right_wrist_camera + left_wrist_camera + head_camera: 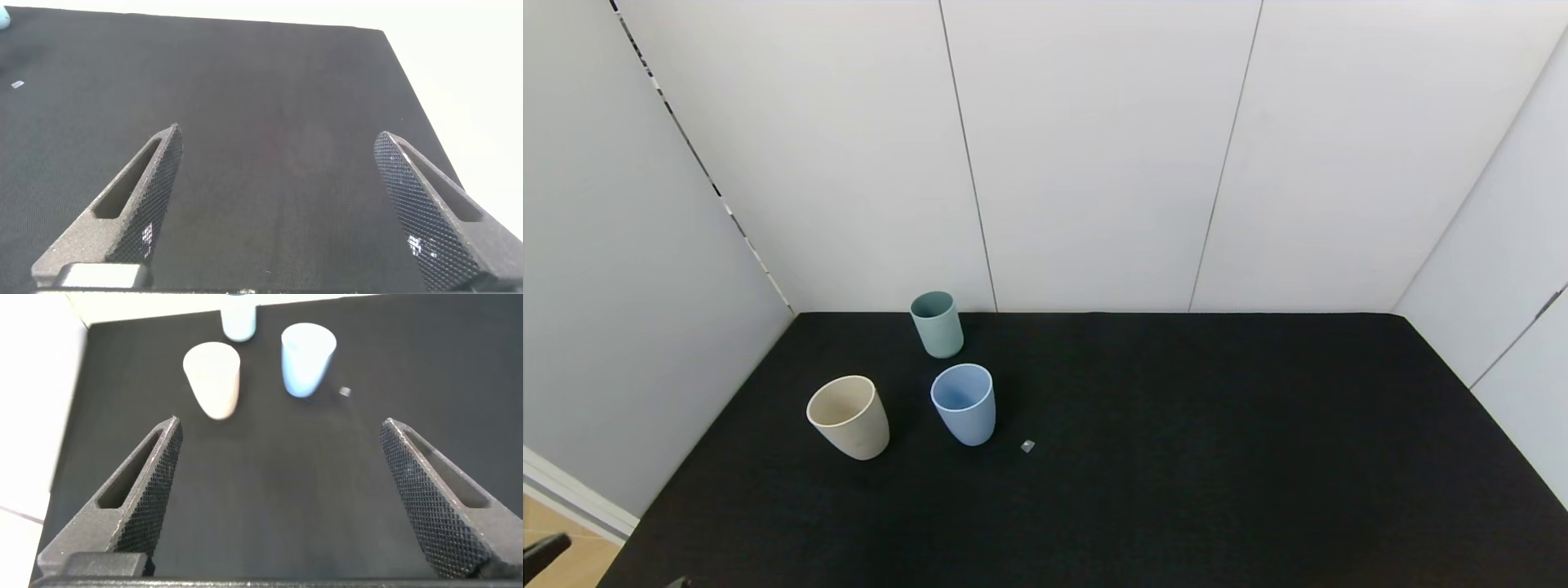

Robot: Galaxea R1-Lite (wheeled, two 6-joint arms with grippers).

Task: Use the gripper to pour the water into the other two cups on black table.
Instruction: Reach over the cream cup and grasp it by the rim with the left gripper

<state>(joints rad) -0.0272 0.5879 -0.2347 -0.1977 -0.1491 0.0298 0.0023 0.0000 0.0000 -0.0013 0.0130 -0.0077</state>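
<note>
Head view first: we see the black table [1176,457] with 3 tumblers grouped on its left part. The teal green cup [937,323] stands upright at the far edge by the white wall panels [1094,147]; the light blue cup [964,403] stands upright just in front of it, and the cream-beige cup [849,416] sits to the left of the blue one, apart from it. A tiny grey speck [1027,446] lies on the cloth just right of the blue cup. Only the left gripper's fingertips show here, at the bottom left corner.

Left wrist view: the left gripper [278,498] hangs over bare table with its 2 textured fingers [151,498] spread wide — holding nothing. Beyond it we see the cream-beige cup [213,378], the light blue cup [306,358], the teal green cup [239,317] and the speck [345,392].

Right wrist view: the right gripper [278,204] is likewise spread wide and empty above the black table [270,106] — well apart from the cups.
</note>
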